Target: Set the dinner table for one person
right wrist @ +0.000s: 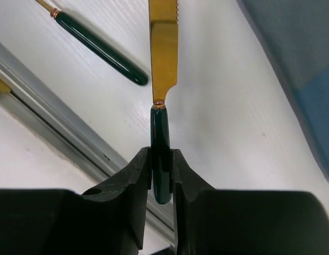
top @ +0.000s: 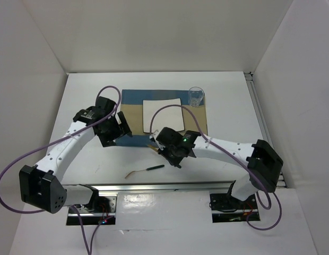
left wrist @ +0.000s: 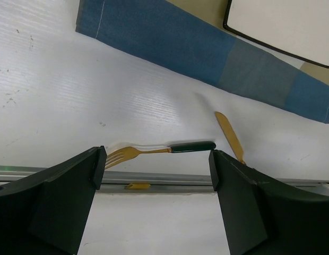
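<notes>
- The white table (top: pixel 85 106) stretches from the arm bases to the back wall, and a metal rail (top: pixel 170 186) runs along its near edge.
- A blue-and-tan placemat (top: pixel 132 101) lies on the table in the far middle part. A white square plate (top: pixel 162 114) rests on it.
- A clear glass (top: pixel 196 95) stands upright at the far right corner of the placemat.
- The left gripper (top: pixel 122 127) is over the table at the near left corner of the placemat. Its fingers are spread wide and nothing is between them.
- A fork (left wrist: pixel 154 150) with golden tines and a dark green handle lies flat on the table near the rail. In the top view its tines point to the left.
- The right gripper (right wrist: pixel 161 175) is in front of the near edge of the placemat. Its fingers are pressed on the dark green handle of a knife (right wrist: pixel 163 48).
- The golden blade of the knife points away from the right gripper, above the bare table beside the fork handle. I cannot tell if the blade touches the table.
</notes>
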`<state>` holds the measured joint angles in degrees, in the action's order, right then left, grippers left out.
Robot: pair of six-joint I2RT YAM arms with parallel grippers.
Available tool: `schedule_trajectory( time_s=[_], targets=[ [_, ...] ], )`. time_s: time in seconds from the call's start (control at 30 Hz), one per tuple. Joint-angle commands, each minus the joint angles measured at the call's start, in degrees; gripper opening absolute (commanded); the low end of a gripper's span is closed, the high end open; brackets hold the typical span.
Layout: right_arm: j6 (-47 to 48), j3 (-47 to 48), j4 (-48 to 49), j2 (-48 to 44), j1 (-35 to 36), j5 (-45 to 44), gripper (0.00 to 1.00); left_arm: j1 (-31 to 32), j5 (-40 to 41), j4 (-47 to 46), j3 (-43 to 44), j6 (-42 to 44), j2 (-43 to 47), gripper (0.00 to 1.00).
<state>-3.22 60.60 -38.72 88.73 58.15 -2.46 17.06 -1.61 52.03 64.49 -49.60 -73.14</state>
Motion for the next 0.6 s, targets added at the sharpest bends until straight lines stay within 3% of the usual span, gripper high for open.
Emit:
schedule_trajectory(
  time_s=[0.0,0.1,0.33,0.57],
  targets=[
    [-2.9,2.6,-5.8,-3.9,0.3,-3.1,0.0,-0.3,-0.9,-1.8,1.0,0.5,-1.5,0.98],
    [-8.4,4.8,-7.9,-4.4,-2.4,-4.0,0.0,-0.3,-0.3,-1.1,2.7,0.5,-2.8,0.98],
    [-22.1,5.3,-5.6,-6.4,-17.0,-2.4,0.0,-0.3,-2.8,-3.3,3.4,3.6,-3.0,0.99],
    [-27.9,7.3,-3.7,-2.4,-26.5,-3.3,0.0,-0.3,-2.8,-3.6,2.2,4.7,-2.2,0.99]
  ],
)
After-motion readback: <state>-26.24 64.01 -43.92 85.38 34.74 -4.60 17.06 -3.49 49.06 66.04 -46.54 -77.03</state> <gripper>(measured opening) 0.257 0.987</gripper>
